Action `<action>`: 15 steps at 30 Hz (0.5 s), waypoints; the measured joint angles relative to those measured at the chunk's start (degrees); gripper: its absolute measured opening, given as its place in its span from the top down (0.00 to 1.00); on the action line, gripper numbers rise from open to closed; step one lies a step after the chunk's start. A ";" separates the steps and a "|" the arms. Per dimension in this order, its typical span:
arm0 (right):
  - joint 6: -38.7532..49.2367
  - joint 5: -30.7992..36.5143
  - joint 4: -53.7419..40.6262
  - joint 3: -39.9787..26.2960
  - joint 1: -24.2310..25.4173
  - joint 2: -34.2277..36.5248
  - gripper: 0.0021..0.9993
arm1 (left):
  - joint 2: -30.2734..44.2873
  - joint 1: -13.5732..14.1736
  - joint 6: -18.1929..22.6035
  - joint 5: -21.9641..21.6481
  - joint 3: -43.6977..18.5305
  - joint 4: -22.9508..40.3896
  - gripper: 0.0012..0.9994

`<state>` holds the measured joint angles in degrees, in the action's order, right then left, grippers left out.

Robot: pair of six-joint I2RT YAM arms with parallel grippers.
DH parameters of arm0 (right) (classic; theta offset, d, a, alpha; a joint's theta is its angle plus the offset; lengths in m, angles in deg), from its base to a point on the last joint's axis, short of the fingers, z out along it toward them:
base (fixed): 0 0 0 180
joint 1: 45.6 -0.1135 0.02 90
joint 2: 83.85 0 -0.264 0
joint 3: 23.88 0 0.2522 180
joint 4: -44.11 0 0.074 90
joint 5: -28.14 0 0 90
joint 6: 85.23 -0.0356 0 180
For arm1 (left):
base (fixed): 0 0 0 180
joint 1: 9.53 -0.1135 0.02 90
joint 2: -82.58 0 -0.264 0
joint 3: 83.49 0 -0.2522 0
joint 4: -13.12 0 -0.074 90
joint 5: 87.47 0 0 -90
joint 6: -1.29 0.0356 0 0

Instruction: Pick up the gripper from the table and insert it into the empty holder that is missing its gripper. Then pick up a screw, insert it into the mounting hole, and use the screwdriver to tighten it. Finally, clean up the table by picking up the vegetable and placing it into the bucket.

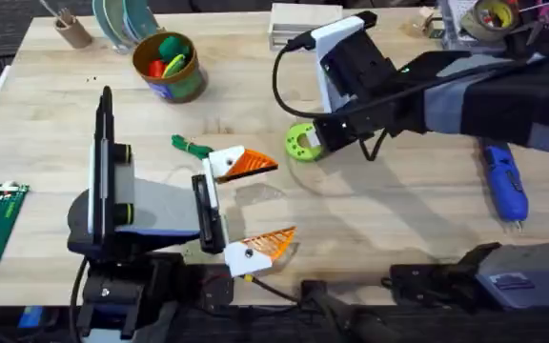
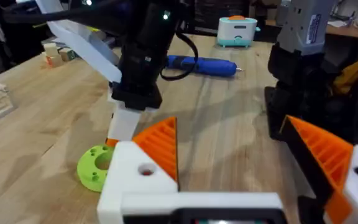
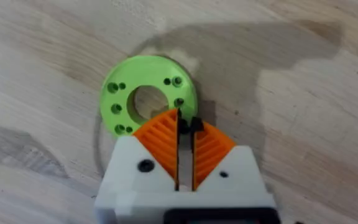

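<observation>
Since the screw (image 3: 194,123) looks tiny, stiff and slippery, right gripper (image 3: 185,121) pinches it narrowly at disc's (image 3: 124,81) 5 o'clock; left gripper (image 1: 276,200) gapes wide.

I see the blue screwdriver (image 1: 505,180) lying flat near the table's (image 1: 389,219) right edge, and the dark-green vegetable (image 1: 191,146) mid-table, squiggly.

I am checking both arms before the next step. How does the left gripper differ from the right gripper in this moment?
The left gripper is open, its orange pads wide apart; the right gripper is shut, pads pressed together with something small and dark at the tips. The left gripper is beside the dark-green vegetable; the right gripper is at the green disc. Both have white mounts with orange ribbed pads.
</observation>
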<state>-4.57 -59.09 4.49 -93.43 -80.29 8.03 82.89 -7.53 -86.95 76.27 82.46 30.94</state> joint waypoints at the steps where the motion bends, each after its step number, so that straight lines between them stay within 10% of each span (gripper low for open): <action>1: 0.00 0.01 0.09 0.00 0.00 0.01 0.86 | 0.00 0.00 0.00 0.02 0.00 0.00 0.01; 15: 0.01 0.25 0.07 -0.09 0.00 0.01 0.99 | 0.00 0.00 0.00 0.01 0.00 0.00 0.01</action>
<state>-4.56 -58.84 4.55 -93.52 -80.29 8.04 82.89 -7.53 -86.95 76.28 82.46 30.94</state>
